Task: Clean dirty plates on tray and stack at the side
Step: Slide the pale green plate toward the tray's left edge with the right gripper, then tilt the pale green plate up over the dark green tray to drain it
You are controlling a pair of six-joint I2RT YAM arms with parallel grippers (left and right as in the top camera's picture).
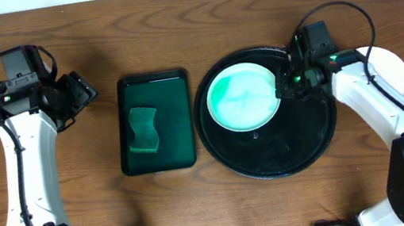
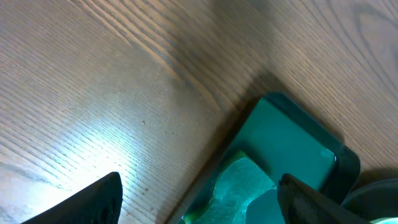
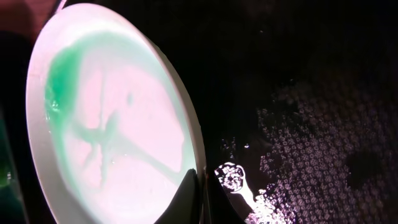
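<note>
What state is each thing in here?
Small round white plate: green-smeared, held above tray, rim pinched.
Large round glossy black tray: below that plate, wet spots.
Second white plate: on table beside tray, partly under right arm.
Green sponge: lying in dark green rectangular tray.
Left gripper: open, empty.
Right gripper: shut on smeared plate's rim.

Left arm (image 1: pixel 24 167) and right arm (image 1: pixel 372 99): white shells, black joints, black fingers (image 2: pixel 93 202), thin black cables (image 1: pixel 334 3), green lights (image 1: pixel 294 80) behind the fingers.
</note>
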